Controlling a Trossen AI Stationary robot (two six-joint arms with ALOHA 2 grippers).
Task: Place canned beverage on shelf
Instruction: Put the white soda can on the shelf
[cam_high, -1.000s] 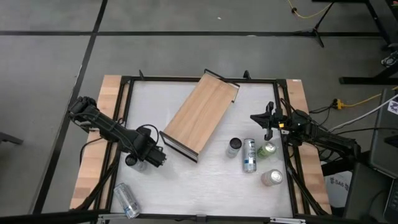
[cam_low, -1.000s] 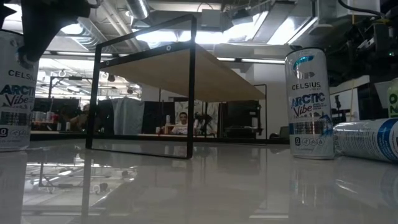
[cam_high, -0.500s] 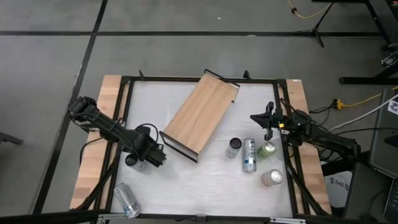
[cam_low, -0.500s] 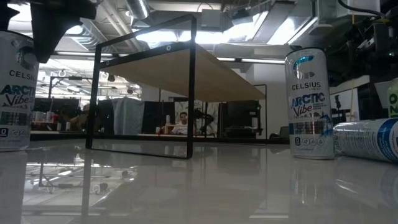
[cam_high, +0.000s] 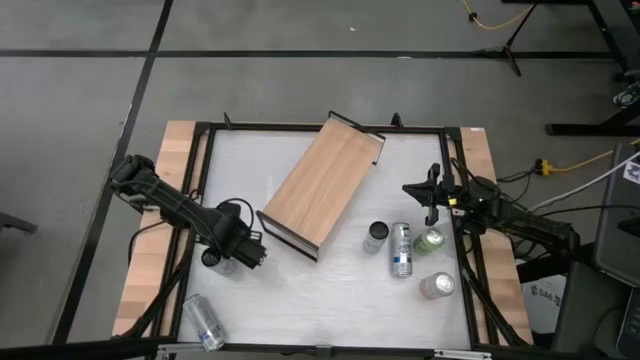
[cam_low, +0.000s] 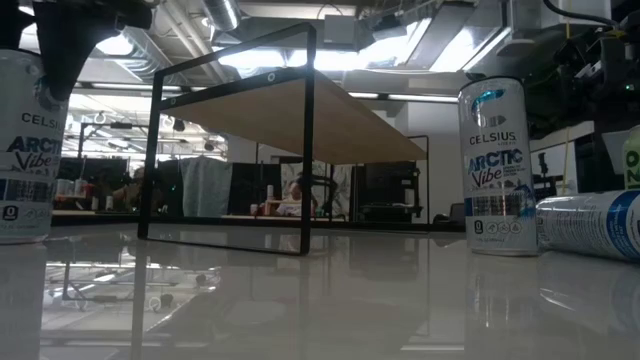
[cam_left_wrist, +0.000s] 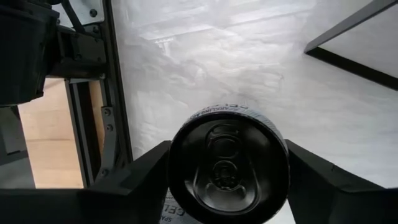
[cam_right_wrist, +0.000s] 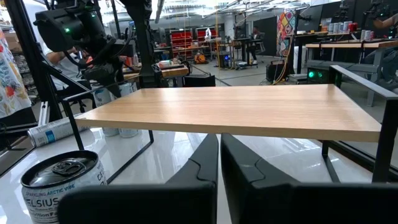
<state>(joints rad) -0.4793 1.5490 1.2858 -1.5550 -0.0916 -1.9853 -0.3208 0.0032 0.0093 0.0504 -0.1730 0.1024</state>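
The shelf (cam_high: 322, 186) is set askew at the middle of the white desk (cam_high: 330, 300), while at its near-left end an upright can (cam_left_wrist: 227, 163) is straddled by the left gripper (cam_high: 222, 257), fingers apart at either flank, contact not discernible. The can should be clamped squarely at mid-height before being lifted above the black frame end. Open board is offered along the shelf; the right gripper (cam_right_wrist: 219, 155), fingers together, is parked at the right edge.
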